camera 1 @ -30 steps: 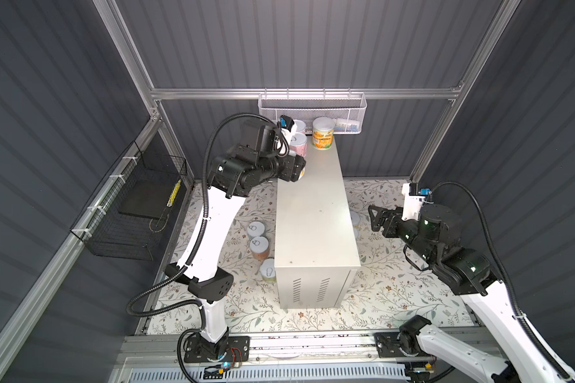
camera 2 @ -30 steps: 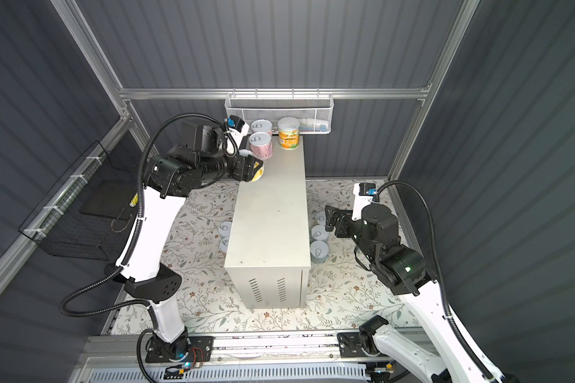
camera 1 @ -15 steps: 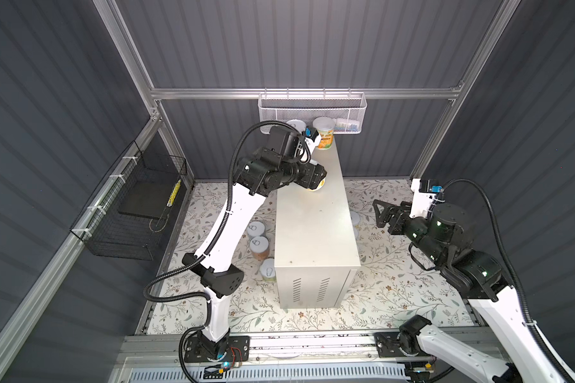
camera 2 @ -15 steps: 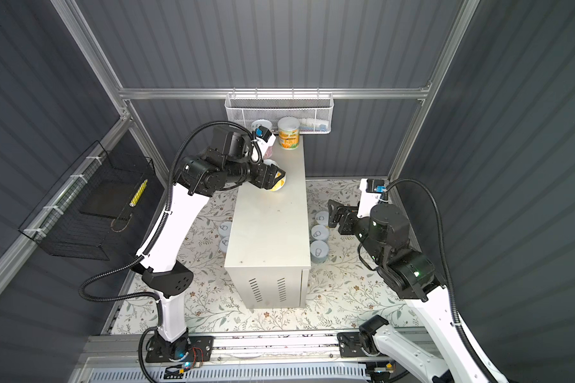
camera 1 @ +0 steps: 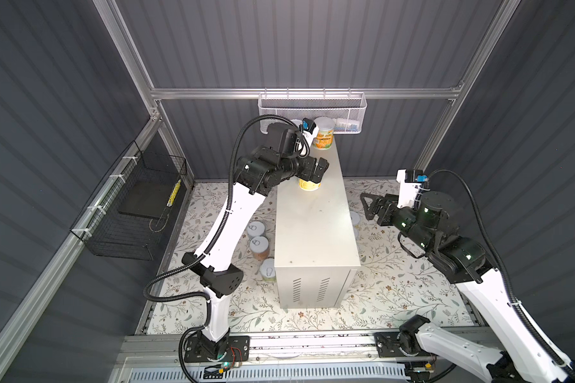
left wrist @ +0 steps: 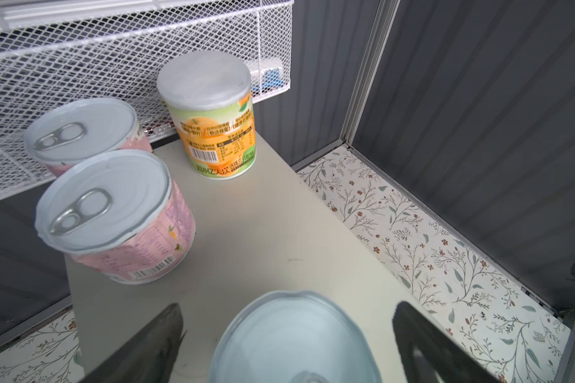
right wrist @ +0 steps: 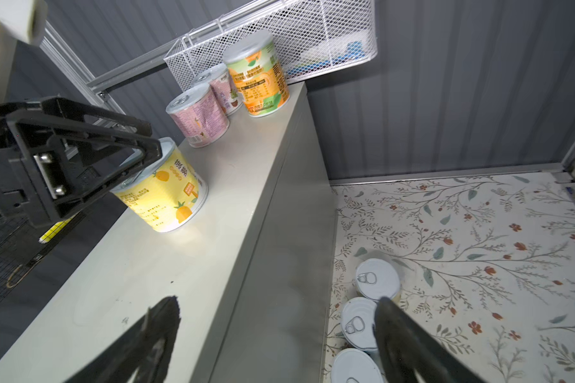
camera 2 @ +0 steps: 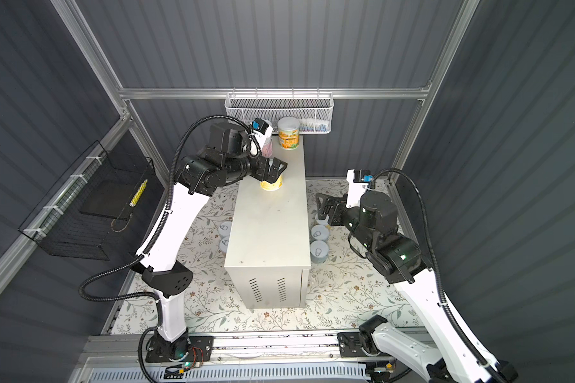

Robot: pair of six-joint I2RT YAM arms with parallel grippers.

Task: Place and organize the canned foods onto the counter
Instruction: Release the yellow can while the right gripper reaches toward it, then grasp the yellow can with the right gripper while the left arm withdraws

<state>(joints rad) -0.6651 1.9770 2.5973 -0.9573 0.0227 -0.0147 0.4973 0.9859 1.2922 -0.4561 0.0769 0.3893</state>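
Note:
The cream counter (camera 1: pixel 312 232) (camera 2: pixel 269 238) stands mid-floor. On its top a yellow can (camera 1: pixel 309 184) (right wrist: pixel 165 189) stands upright. My left gripper (camera 1: pixel 316 172) (left wrist: pixel 287 311) straddles it, open, with a gap at each finger. Two pink cans (left wrist: pixel 113 215) (left wrist: pixel 83 136) and a taller orange-green can (camera 1: pixel 323 137) (left wrist: pixel 210 112) stand at the far end. More cans sit on the floor left (camera 1: pixel 259 245) and right (camera 2: pixel 319 250) (right wrist: pixel 357 323) of the counter. My right gripper (camera 1: pixel 365 205) (right wrist: pixel 278 303) hangs open and empty above the right-hand floor cans.
A white wire mesh basket (camera 1: pixel 312 109) hangs on the back wall just behind the counter's far end. A black wire basket (camera 1: pixel 136 212) is fixed to the left wall. The floral-patterned surface (camera 1: pixel 395 282) surrounds the counter.
My left gripper carried the yellow can from the counter's left edge onto the top, set it down and opened. My right gripper drifted slightly toward the counter and up.

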